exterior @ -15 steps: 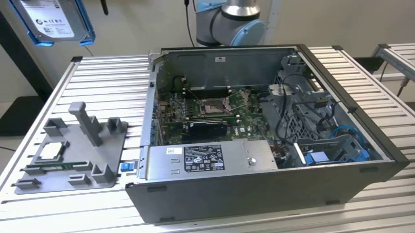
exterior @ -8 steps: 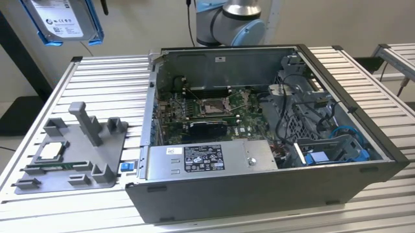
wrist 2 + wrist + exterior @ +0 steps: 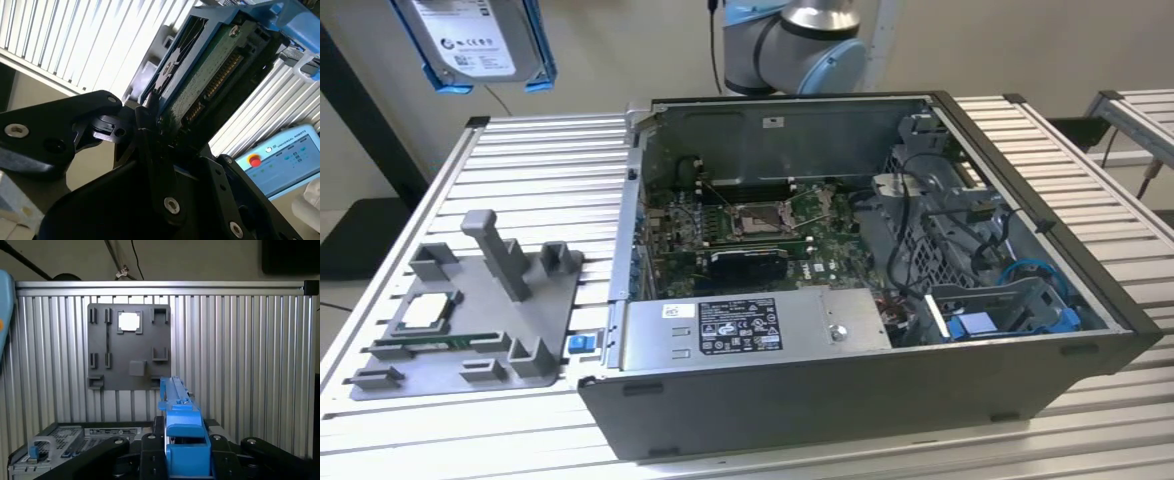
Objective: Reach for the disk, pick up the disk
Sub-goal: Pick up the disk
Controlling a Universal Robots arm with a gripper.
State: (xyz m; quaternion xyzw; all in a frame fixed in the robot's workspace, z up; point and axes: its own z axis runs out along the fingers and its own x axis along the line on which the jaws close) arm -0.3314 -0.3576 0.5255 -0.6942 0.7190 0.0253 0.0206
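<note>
Disk [image 3: 478, 40] hangs in air at the exterior view's upper left, high over slatted table [image 3: 540, 170], well apart from grey tray [image 3: 494, 330] and open computer case [image 3: 854, 400]. Gripper [image 3: 150, 117] jaws clenched on disk edge in both wrist views, blue bracket [image 3: 182, 437] between them.

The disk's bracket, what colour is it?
Bright blue; the bracket on the disk shows best in the first wrist view.
</note>
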